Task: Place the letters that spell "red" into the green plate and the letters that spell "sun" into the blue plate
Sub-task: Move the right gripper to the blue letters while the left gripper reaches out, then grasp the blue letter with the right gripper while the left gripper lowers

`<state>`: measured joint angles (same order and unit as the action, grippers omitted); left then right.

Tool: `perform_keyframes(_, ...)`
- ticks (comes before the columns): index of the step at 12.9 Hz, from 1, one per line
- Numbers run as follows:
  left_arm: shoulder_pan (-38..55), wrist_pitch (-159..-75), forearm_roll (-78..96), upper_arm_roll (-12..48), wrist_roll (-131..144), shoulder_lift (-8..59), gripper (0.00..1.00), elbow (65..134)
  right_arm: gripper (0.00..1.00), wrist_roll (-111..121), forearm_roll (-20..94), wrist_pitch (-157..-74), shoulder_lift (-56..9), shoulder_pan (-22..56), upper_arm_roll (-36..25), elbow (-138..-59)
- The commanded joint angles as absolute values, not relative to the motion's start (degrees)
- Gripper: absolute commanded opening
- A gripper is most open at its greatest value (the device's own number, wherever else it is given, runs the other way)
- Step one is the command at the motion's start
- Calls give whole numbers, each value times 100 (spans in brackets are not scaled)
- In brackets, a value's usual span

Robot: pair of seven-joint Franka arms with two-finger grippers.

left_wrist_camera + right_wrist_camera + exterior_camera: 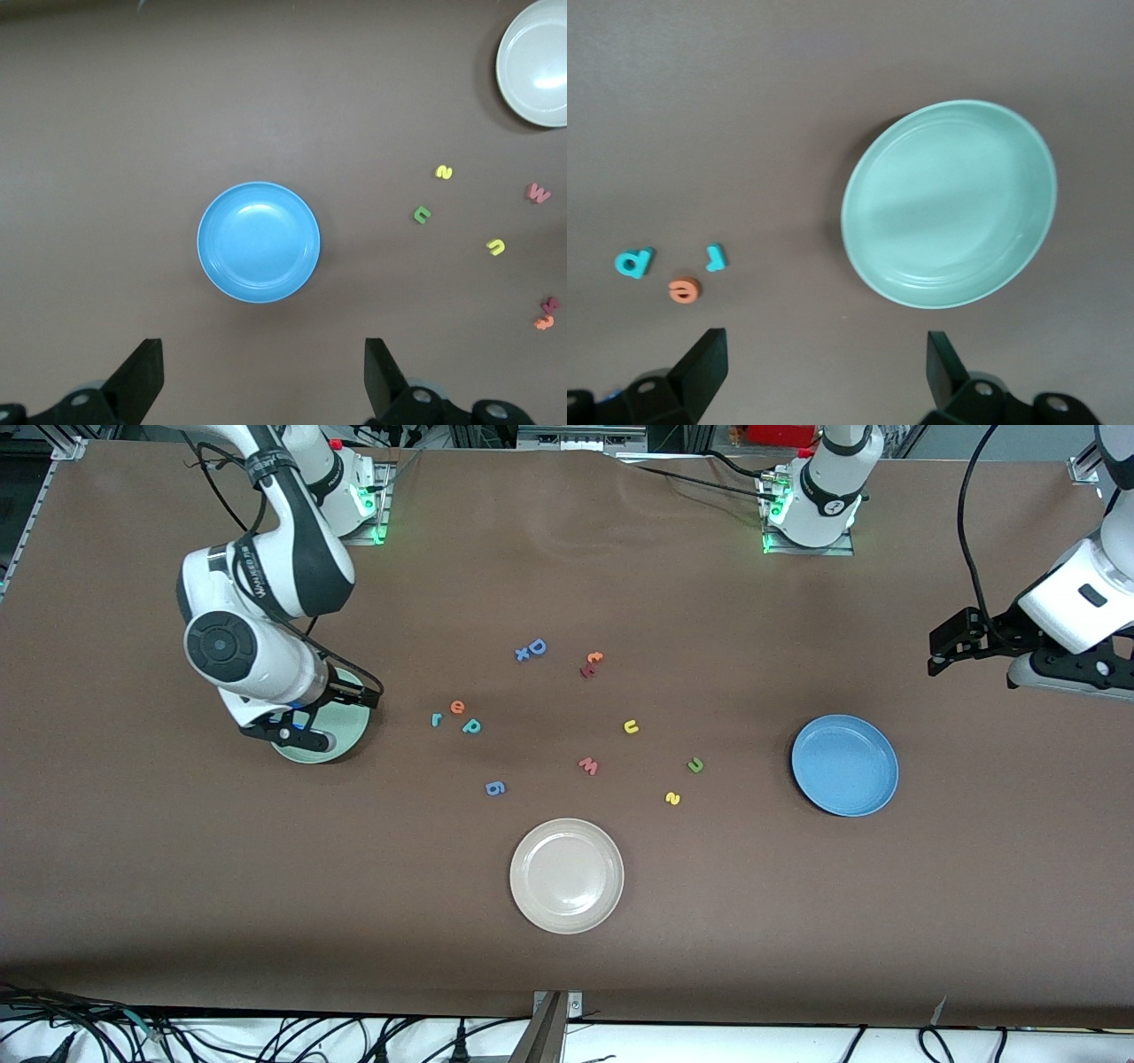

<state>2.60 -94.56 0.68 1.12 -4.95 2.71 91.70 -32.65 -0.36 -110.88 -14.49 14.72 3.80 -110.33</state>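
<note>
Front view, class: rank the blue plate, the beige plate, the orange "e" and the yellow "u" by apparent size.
1. beige plate and blue plate: about alike.
2. orange "e" and yellow "u": tiny, about alike.

This looks like a robot lab. Two white robot arms (266,567) are bolted to metal plates with green lights on a big brown table (177,886). Black cables (266,1036) lie in a heap at its edge.
</note>
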Motion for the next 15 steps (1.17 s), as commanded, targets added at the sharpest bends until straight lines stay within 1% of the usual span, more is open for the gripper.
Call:
perform_keyframes(1,185,-9439,202,281,-492,158,100,9369,96,-3918,88,-11591,-1274,1485,588,-11495)
perform_keyframes(4,263,-9501,202,334,-475,272,100,9475,94,-4612,88,-12521,-1353,1494,799,-11960)
perform_keyframes(6,482,-9501,202,334,-492,482,100,9483,86,-5008,88,-12770,-1449,1494,931,-12120)
perform_keyframes(8,720,-9501,176,334,-493,545,100,9492,76,-5517,88,-13067,-1730,1503,1072,-12120)
perform_keyframes(9,729,-9588,193,343,-492,588,100,9510,75,-5676,88,-13191,-1845,1520,1107,-12120)
perform_keyframes(11,729,-10096,202,351,-545,615,100,9912,75,-5818,88,-13481,-2047,1529,1125,-12120)
perform_keyframes(13,799,-10746,202,352,-580,633,100,10448,72,-5818,88,-13754,-2258,1529,1125,-12120)
perform_keyframes(14,922,-11045,202,352,-580,650,100,10642,70,-5818,88,-13859,-2328,1538,1125,-12138)
perform_keyframes(15,949,-11309,202,369,-580,711,100,10765,70,-5888,88,-13965,-2407,1538,1125,-12146)
